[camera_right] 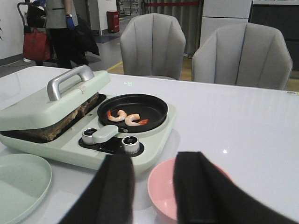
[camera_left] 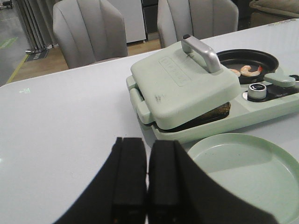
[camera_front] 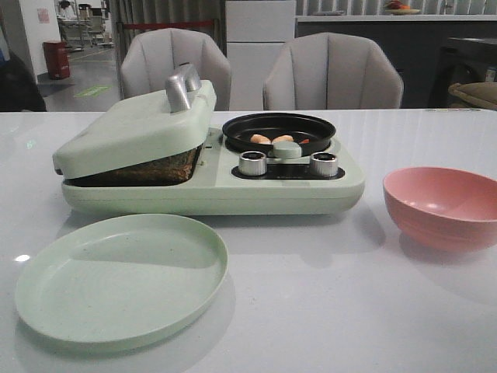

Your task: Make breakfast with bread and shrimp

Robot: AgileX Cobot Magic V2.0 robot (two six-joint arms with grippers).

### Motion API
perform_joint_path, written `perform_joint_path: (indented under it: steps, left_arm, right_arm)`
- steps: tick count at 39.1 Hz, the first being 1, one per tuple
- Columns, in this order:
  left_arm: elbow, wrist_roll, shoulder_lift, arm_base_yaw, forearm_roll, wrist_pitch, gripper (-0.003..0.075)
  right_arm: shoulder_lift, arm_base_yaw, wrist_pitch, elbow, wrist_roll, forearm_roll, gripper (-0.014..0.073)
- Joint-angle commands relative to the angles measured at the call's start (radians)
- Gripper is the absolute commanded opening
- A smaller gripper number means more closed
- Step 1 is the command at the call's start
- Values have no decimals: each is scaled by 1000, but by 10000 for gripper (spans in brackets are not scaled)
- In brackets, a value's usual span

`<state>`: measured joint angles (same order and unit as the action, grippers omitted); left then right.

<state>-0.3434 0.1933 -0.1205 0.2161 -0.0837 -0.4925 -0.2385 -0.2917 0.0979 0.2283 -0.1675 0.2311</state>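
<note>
The bread (camera_front: 144,167) is sitting pressed under the grill lid (camera_front: 136,124) and the shrimp (camera_right: 126,117) are lying in the black pan (camera_right: 133,111) — cooking looks underway. Plate (camera_front: 120,280) and bowl (camera_front: 443,206) are waiting unfilled. Left end effector (camera_left: 147,179) is clenched on nothing; right end effector (camera_right: 154,186) is spread, released.

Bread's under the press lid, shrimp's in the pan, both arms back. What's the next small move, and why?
Probably send the left tool, shut and empty, to the lid's metal handle and open it. The lid rests tilted on browned bread, and the green plate has nothing on it.
</note>
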Motion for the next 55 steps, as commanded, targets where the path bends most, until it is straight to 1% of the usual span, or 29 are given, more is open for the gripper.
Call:
perform_joint_path:
  steps: [1, 2, 4, 33, 37, 41, 45, 49, 52, 55]
  left_arm:
    - [-26, -9, -9, 5, -15, 85, 114]
    - [-26, -9, -9, 5, -15, 85, 114]
    - [-26, -9, -9, 5, -15, 85, 114]
    - [-26, -9, -9, 5, -15, 85, 114]
    - [-13, -9, -9, 5, 10, 87, 114]
    - [20, -26, -9, -12, 23, 154, 114]
    - [86, -140, -1, -53, 84, 283, 114]
    - [163, -259, 27, -84, 139, 385, 114]
    - [214, -271, 51, -91, 144, 437, 114]
    - [262, -271, 70, -91, 154, 461, 114]
  right_arm:
    - [-5, -3, -90, 27, -1, 0, 152]
    - [-5, -3, -90, 27, -1, 0, 121]
    - [-5, -3, -89, 27, -1, 0, 139]
    - [-5, -3, -89, 27, -1, 0, 135]
    - [-5, -3, -89, 27, -1, 0, 135]
    - [-5, -3, -89, 27, -1, 0, 135]
    - [-5, -3, -89, 27, -1, 0, 135]
    - [-5, -3, -89, 27, -1, 0, 135]
    - [-5, -3, -89, 27, -1, 0, 135]
    - [-5, -3, -89, 27, -1, 0, 135]
